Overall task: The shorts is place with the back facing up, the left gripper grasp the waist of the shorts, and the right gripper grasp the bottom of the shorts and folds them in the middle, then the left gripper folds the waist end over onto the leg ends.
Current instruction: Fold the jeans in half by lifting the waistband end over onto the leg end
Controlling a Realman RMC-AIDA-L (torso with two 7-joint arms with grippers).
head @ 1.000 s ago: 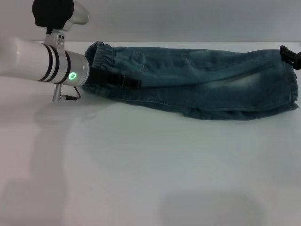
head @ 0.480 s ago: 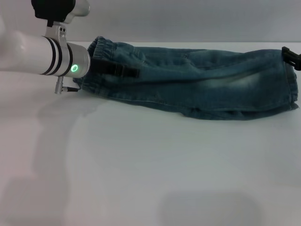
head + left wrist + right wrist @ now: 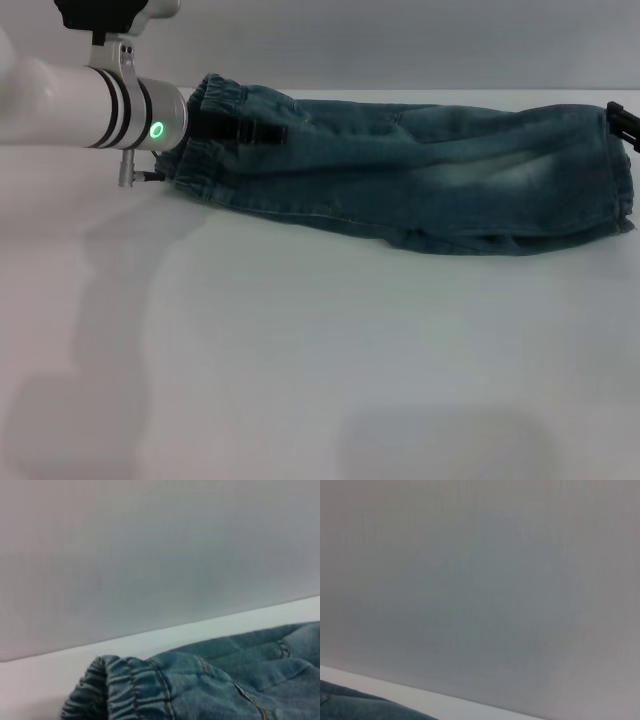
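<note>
One pair of shorts (image 3: pixel 420 175) is lying already doubled lengthwise along the far side of the white table (image 3: pixel 320 370), waist of the shorts (image 3: pixel 215 135) at the left, leg ends (image 3: pixel 615 190) at the right. The left gripper (image 3: pixel 262 132) is pinching the gathered waistband closed, holding it raised a little. The right gripper (image 3: pixel 622 122) is sitting at the far right edge by the hems; whether it is clamping anything, I cannot tell. Slipping looks the likeliest failure: if only one layer is being pinched, the waist could unfold while being carried across. Nothing else is blocking the path.
</note>
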